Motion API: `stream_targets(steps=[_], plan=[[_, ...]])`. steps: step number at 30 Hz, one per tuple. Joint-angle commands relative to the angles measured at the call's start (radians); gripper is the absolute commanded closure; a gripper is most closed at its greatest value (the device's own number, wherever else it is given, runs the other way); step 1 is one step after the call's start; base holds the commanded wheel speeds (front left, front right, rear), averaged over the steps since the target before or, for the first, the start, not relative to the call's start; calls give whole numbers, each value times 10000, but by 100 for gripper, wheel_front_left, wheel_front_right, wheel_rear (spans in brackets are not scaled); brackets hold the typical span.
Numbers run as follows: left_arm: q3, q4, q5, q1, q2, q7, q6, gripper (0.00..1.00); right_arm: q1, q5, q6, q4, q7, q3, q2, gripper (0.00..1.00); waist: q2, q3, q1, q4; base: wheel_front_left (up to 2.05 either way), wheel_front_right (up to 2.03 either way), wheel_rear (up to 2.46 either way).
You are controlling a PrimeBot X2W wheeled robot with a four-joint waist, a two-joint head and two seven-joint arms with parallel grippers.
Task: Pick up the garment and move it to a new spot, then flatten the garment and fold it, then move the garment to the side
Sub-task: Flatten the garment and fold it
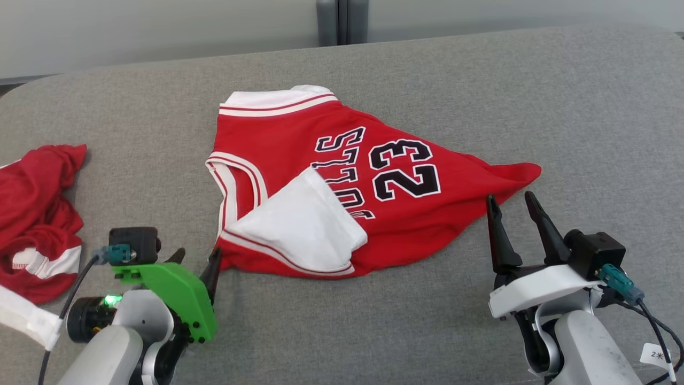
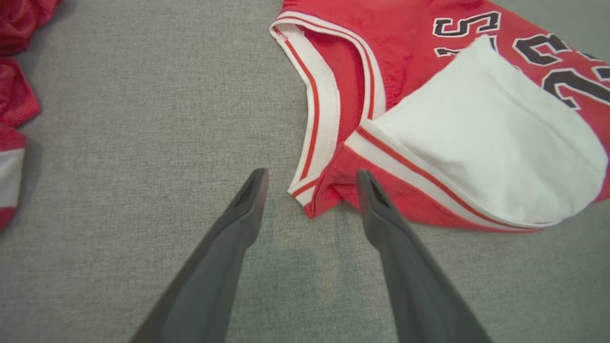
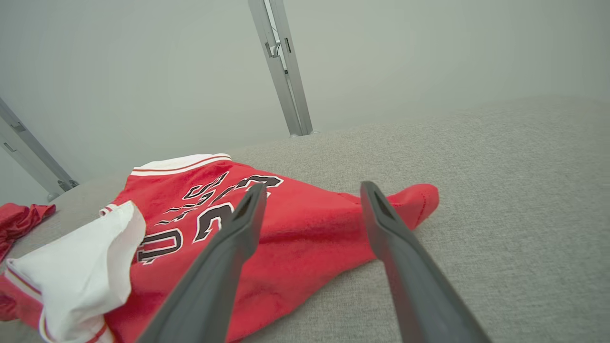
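Observation:
The garment (image 1: 342, 182) is a red jersey with white trim and a black "23", lying partly spread on the grey cushion, one shoulder flap turned over to show white lining (image 1: 299, 224). My left gripper (image 1: 196, 259) is open at the jersey's near left corner; in the left wrist view that corner (image 2: 312, 200) lies between the parted fingers of the left gripper (image 2: 312, 178), ungripped. My right gripper (image 1: 510, 200) is open just in front of the jersey's pointed right end (image 1: 526, 172). In the right wrist view the right gripper (image 3: 310, 188) frames red cloth (image 3: 310, 228).
A second red and white garment (image 1: 37, 214) lies crumpled at the cushion's left edge, also in the left wrist view (image 2: 14, 119). The grey cushion (image 1: 534, 96) stretches wide to the right and behind. A pale wall with a metal post (image 1: 342, 21) stands beyond.

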Motion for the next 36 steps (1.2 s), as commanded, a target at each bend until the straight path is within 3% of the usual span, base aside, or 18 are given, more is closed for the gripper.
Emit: stream_targets(steps=[1, 7, 15, 17, 22, 29, 36], plan=[[147, 22, -155, 276, 1, -159, 132, 0, 76, -6, -7, 5, -4, -28, -29, 0, 0, -81, 0, -69, 0, 0, 0], [907, -469, -49, 815, -37, -1821, 310, 0, 222, -79, -7, 63, -1, -183, -29, 0, 0, -403, 0, -125, 0, 0, 0], [1461, -450, 379, 1154, -549, -5299, -603, 0, 434, -241, -7, -12, 153, -418, -31, 0, 0, -902, 0, -8, 0, 0, 0], [1481, -189, 478, 1208, -731, -5762, -886, 0, 496, -293, -7, -45, 205, -455, -29, 0, 0, -1015, 0, 18, 0, 0, 0], [1722, 397, 1012, 1400, -1156, -6114, -1508, 0, 674, -332, -7, -94, 308, -549, -33, 0, 0, -1270, 0, 77, 0, 0, 0], [2943, 727, 1891, 2097, -2058, -6098, -2265, 0, 859, -509, -7, -199, 503, -673, -31, 0, 0, -1523, 0, 220, 0, 0, 0], [3472, 1117, 2384, 2381, -2576, -6099, -2728, 0, 984, -587, -7, -311, 658, -833, -29, 0, 0, -1547, 0, 419, 0, 0, 0]])
